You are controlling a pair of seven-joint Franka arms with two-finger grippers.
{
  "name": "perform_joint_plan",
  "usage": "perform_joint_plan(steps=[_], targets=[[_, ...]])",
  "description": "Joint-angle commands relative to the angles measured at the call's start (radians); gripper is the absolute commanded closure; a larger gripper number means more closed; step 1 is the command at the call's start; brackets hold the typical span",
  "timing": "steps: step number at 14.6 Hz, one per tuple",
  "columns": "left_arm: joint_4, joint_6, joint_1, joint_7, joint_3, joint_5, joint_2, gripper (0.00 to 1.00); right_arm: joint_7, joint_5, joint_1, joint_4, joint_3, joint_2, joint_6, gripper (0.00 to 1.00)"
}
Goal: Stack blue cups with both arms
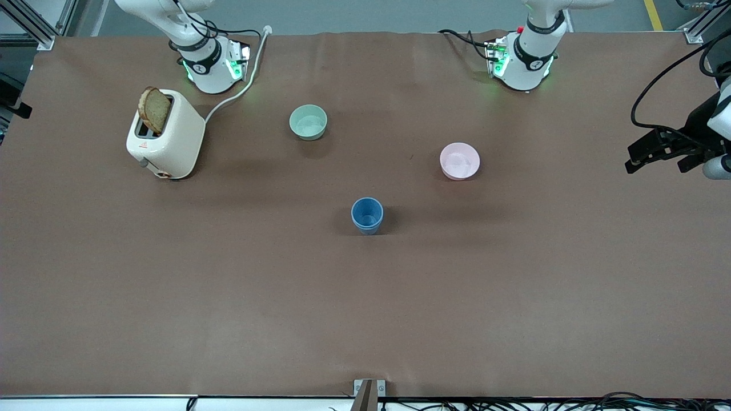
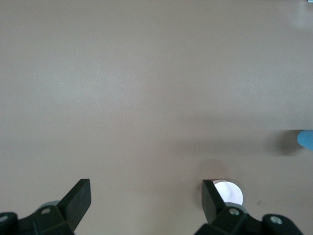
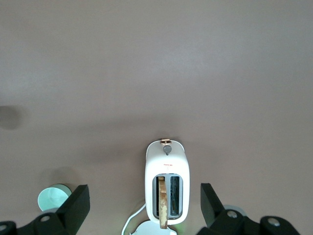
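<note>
A blue cup (image 1: pixel 366 215) stands upright and alone near the middle of the table, nearer to the front camera than both bowls. A sliver of the same blue cup (image 2: pixel 306 139) shows at the edge of the left wrist view. Both hands hang high above the table; the right is out of the front view, where the left shows at the right edge. My left gripper (image 2: pixel 145 185) is open over bare table, with nothing between its fingers. My right gripper (image 3: pixel 144 188) is open too, high over the toaster, and holds nothing.
A cream toaster (image 1: pixel 165 137) (image 3: pixel 167 186) with a slice of toast stands at the right arm's end, its cord running toward that base. A mint-green bowl (image 1: pixel 308 121) (image 3: pixel 53 197) and a pink bowl (image 1: pixel 460 161) (image 2: pixel 230 192) sit apart. The black cabled equipment (image 1: pixel 662 148) at the front view's right edge is my left gripper.
</note>
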Motion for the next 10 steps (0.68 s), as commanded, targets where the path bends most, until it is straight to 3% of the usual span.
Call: perform_joint_plan(steps=[1, 10], targets=[[0.017, 0.000, 0.002, 0.003, -0.005, 0.021, -0.002, 0.00, -0.021, -0.018, -0.029, -0.014, 0.012, -0.017, 0.015, 0.00], [0.037, -0.026, 0.003, -0.003, -0.005, 0.021, -0.004, 0.00, -0.035, -0.006, -0.048, 0.012, 0.021, 0.011, 0.013, 0.00]])
